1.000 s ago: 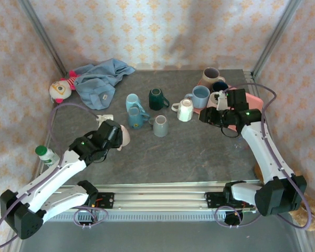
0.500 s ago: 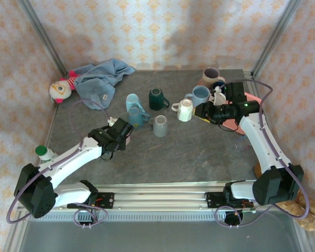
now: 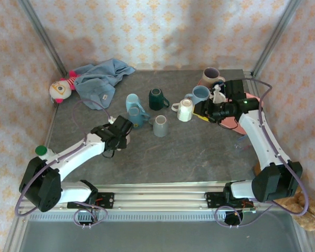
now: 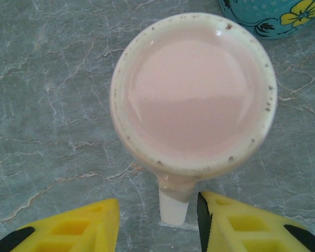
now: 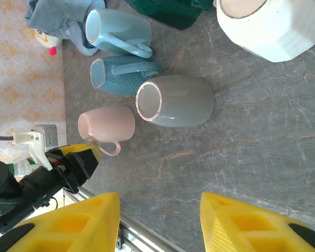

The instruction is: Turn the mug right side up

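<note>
Between the yellow fingers of the left gripper [image 4: 157,206] sits the handle [image 4: 174,202] of the pink mug [image 4: 194,89]. The jaws stand apart on either side of it, with table showing on the left side and only a sliver on the right. Nothing is gripped yet. The mug stands base-up with its mouth on the table, just beside the teal flowered mug [image 4: 270,14] and on the side of it nearer the arms.

The mug looks like glazed ceramic, so it is probably stiff, fairly heavy for its size, slick on the walls and liable to chip if it tips over hard. The speckled foot ring looks unglazed and less slippery. The handle is the one part narrow enough for these jaws. A grip there would likely let the body swing under its own weight, so a firm hold close to the wall seems wise.

The right gripper [image 5: 158,202] hangs well apart from the teal flowered mug, past the grey mug [image 5: 178,102], with its jaws partly open and empty.
</note>
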Action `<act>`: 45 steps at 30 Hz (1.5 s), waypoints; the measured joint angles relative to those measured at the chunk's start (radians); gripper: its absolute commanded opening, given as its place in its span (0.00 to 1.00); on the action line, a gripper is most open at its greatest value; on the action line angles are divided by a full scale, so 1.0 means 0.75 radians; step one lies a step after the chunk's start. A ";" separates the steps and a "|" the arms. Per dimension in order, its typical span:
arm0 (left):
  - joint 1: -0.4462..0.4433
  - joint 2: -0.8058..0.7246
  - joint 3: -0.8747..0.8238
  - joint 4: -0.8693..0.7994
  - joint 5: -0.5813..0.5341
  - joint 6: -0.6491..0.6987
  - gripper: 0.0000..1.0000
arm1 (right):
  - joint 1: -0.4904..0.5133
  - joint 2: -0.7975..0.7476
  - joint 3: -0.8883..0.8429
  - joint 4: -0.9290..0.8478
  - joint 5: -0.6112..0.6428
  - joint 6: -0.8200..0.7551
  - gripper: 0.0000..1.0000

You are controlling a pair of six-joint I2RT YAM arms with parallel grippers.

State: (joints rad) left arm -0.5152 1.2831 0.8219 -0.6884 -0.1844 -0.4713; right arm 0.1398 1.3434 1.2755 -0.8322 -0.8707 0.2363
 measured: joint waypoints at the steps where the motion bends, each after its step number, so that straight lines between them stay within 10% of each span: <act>1: 0.002 0.005 -0.001 0.007 0.003 0.001 0.43 | 0.000 0.006 0.002 0.002 -0.005 0.001 0.44; 45: 0.045 0.030 -0.110 0.175 0.131 0.082 0.00 | 0.046 0.070 0.071 0.013 -0.036 0.069 0.43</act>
State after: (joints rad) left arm -0.4812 1.3056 0.7391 -0.5568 -0.0860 -0.4099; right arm 0.1741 1.3960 1.3285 -0.8227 -0.8978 0.2878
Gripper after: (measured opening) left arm 0.151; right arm 0.428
